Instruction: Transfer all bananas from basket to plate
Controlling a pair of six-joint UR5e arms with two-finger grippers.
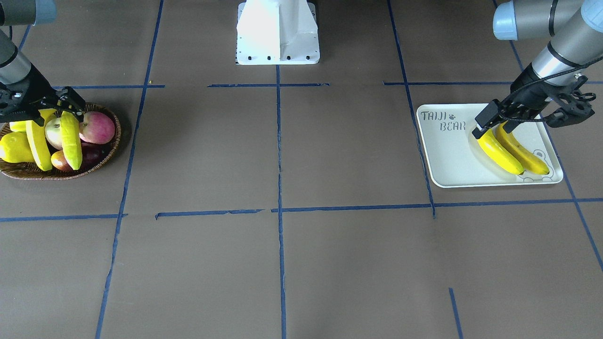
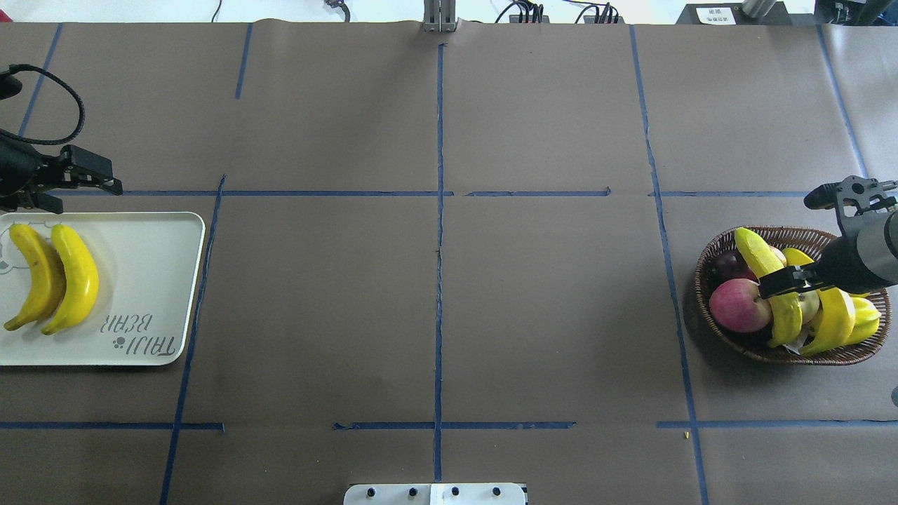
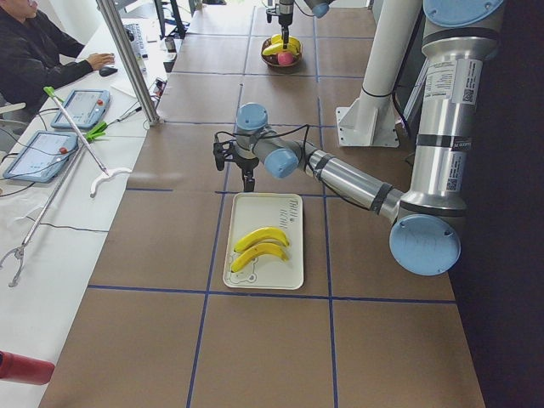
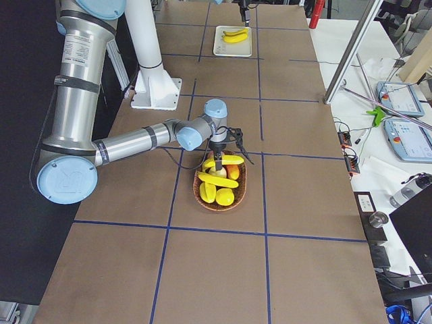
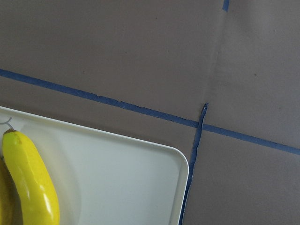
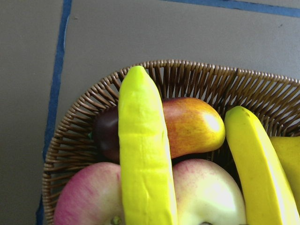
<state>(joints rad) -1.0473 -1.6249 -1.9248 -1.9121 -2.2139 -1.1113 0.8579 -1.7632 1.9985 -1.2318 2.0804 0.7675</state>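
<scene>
Two bananas point(image 2: 74, 277) point(image 2: 35, 277) lie side by side on the whitish plate point(image 2: 140, 280), also seen as bananas point(image 1: 499, 153) on the plate point(image 1: 447, 160). My left gripper point(image 2: 77, 193) hovers open just past their stem ends, holding nothing. At the other end, the wicker basket point(image 2: 722, 330) holds apples, plump yellow fruits and two more bananas. My right gripper point(image 2: 782, 287) is open around one banana point(image 2: 772, 308), which looks slightly raised and fills the right wrist view point(image 6: 143, 154). The other banana point(image 2: 831, 319) rests beside it.
A pink apple point(image 2: 740, 305) and a dark fruit point(image 2: 729, 265) crowd the basket's inner side. The white robot base point(image 1: 278, 33) stands at the table's middle edge. A person sits at a side bench point(image 3: 34, 51) with tablets.
</scene>
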